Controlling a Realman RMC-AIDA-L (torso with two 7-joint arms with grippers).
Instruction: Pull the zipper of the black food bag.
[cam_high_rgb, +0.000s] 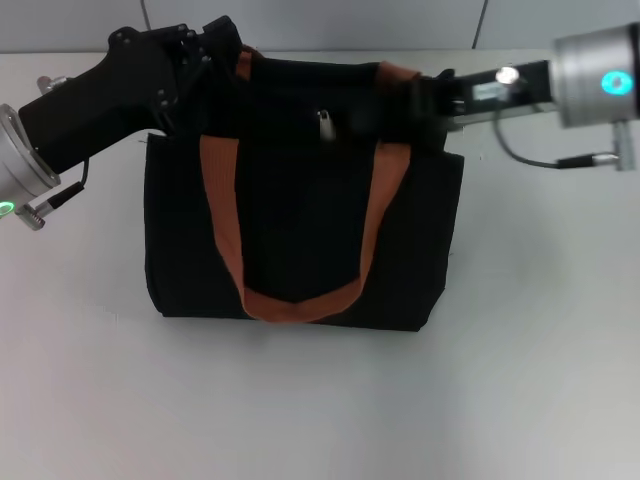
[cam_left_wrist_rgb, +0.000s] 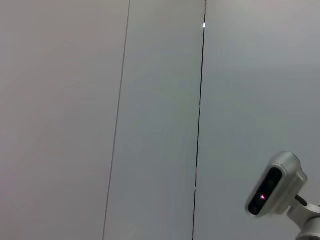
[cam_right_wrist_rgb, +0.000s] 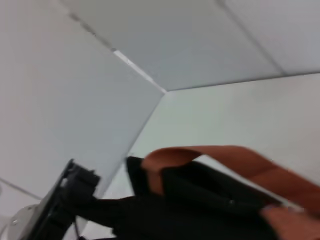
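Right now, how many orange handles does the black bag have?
2. One orange handle hangs in a loop down the front of the black food bag. The other handle lies along the top back edge, partly hidden by the arms.

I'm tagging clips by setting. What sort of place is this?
Probably a lab or test bench, not a home: a bare white table, plain grey wall panels and a camera on a stand. The only item is a black bag between the left gripper and right gripper.
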